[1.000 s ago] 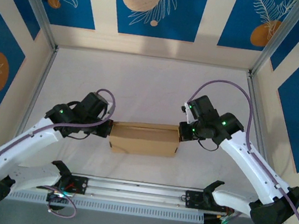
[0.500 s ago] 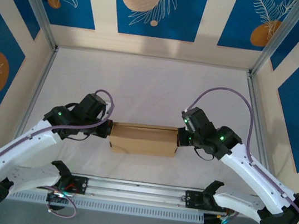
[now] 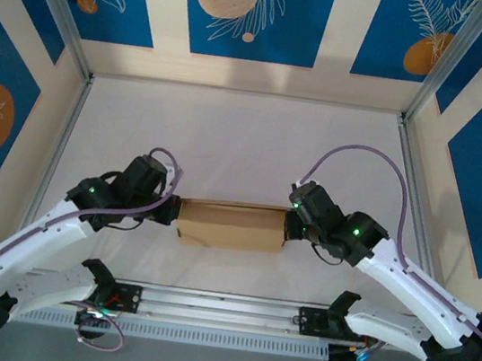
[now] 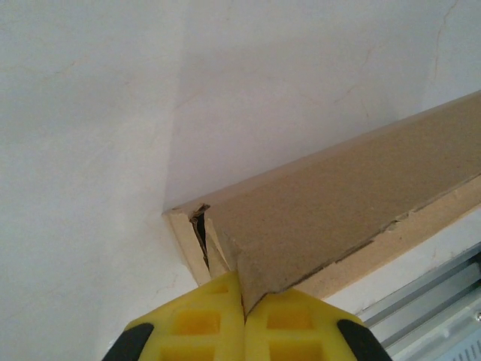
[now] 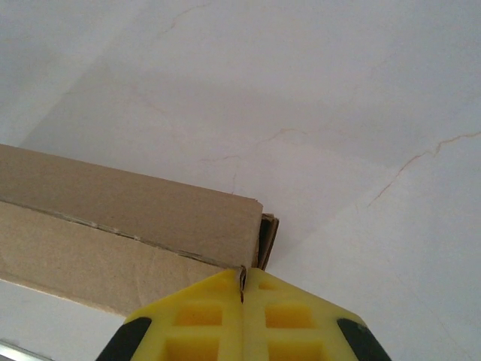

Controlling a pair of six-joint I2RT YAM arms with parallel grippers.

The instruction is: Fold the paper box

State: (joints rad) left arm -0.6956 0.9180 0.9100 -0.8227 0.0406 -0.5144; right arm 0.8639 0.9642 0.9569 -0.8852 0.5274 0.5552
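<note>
fingers [image 4: 197, 322]: pressed together (yellow) | paper box [image 4: 338, 203]: corner touching them | table [image 4: 90, 150] beneath

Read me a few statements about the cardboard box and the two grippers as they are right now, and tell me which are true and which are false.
1. The paper box lies between the two grippers. True.
2. The left gripper has its jaws wide open. False: they are closed together, tips at the box's left-end corner.
3. The box is a flat, unfolded sheet. False: it is folded up into a closed rectangular shape.
4. The right gripper meets the box's right end with its jaws closed. True.
5. The box sits against the far wall. False: it is held up above the table between the grippers, well clear of that wall.
</note>
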